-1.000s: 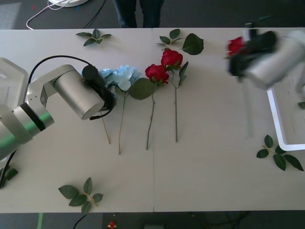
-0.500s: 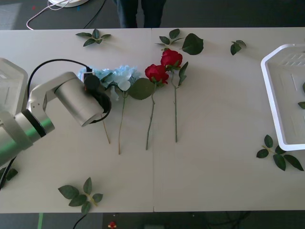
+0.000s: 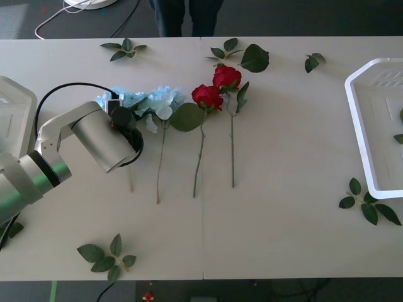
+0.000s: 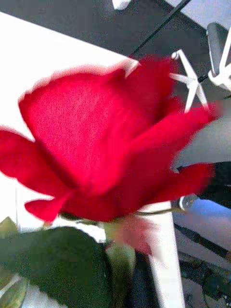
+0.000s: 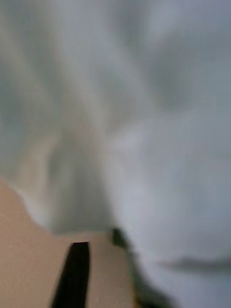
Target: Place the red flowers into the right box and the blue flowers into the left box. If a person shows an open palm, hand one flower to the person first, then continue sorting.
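1. Left gripper (image 3: 119,116): at the blue flowers (image 3: 154,100), left of table (image 3: 283,157) centre; its wrist view is pale blur, so whether it grips cannot be told.
2. Right gripper: red rose (image 4: 110,144) looms right before its wrist camera; grip not discernible.
3. Red flowers (image 3: 217,88): two lying mid-table, stems pointing near.
4. Right box (image 3: 362,126): right edge.
5. Left box (image 3: 16,100): left edge.

The left arm (image 3: 94,135) was a fat silver-grey cylinder, a bright green ring and black band further back, a thin black cable looping over it to a black wrist fitting.
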You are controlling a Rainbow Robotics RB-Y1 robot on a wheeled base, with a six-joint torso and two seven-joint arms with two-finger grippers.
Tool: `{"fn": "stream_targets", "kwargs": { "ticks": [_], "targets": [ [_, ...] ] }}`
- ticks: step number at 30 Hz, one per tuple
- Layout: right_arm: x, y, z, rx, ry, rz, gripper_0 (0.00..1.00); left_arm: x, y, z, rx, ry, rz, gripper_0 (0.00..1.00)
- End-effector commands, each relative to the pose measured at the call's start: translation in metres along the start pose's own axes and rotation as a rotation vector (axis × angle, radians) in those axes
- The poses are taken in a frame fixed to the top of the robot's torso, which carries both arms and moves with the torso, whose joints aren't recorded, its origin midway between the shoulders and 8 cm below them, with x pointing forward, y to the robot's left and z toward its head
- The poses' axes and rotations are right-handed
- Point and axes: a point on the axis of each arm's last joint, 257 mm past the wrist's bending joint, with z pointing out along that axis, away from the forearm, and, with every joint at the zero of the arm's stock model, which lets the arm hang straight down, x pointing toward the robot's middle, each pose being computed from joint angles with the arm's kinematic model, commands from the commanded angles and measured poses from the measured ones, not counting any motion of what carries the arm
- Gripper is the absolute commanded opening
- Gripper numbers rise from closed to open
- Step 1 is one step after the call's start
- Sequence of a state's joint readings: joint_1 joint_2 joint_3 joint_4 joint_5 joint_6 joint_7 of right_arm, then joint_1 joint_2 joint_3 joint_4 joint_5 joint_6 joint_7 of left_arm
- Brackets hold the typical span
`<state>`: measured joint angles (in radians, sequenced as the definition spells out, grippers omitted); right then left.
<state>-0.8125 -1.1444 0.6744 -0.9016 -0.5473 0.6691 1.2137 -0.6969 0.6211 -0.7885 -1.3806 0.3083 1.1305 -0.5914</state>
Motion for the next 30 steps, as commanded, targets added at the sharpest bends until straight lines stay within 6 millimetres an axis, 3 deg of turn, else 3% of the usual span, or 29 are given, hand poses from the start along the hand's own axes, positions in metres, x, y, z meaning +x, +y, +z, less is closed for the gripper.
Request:
{"fn": "stream_targets", "kwargs": {
  "ticks": [1, 7, 13, 17, 21, 24, 29, 30],
  "targets": [
    [-0.012, -0.010, -0.001, 0.012, -0.032, 0.004, 1.00, 0.003, -0.007, 0.000, 0.010, -0.015, -0.020, 0.00],
    [-0.014, 0.001, -0.002, -0.022, -0.034, 0.026, 1.00, -0.006, -0.005, 0.000, -0.001, -0.043, -0.026, 0.00],
    [-0.017, 0.034, -0.013, -0.132, -0.040, 0.082, 1.00, -0.012, 0.001, 0.000, -0.015, -0.065, -0.027, 0.00],
    [-0.020, 0.060, -0.031, -0.230, -0.070, 0.133, 1.00, -0.026, 0.010, -0.004, -0.023, -0.087, -0.042, 0.00],
    [-0.014, 0.094, -0.055, -0.333, -0.087, 0.166, 1.00, -0.047, 0.018, -0.015, -0.021, -0.114, -0.072, 0.00],
    [-0.011, 0.130, -0.081, -0.432, -0.069, 0.196, 1.00, -0.065, 0.032, -0.033, -0.047, -0.126, -0.098, 0.00],
    [-0.008, 0.206, -0.132, -0.616, -0.018, 0.276, 1.00, -0.076, 0.045, -0.062, -0.063, -0.081, -0.121, 0.00],
    [-0.009, 0.228, -0.147, -0.660, -0.002, 0.297, 1.00, -0.075, 0.049, -0.067, -0.070, -0.064, -0.119, 0.00]
  ]
}}
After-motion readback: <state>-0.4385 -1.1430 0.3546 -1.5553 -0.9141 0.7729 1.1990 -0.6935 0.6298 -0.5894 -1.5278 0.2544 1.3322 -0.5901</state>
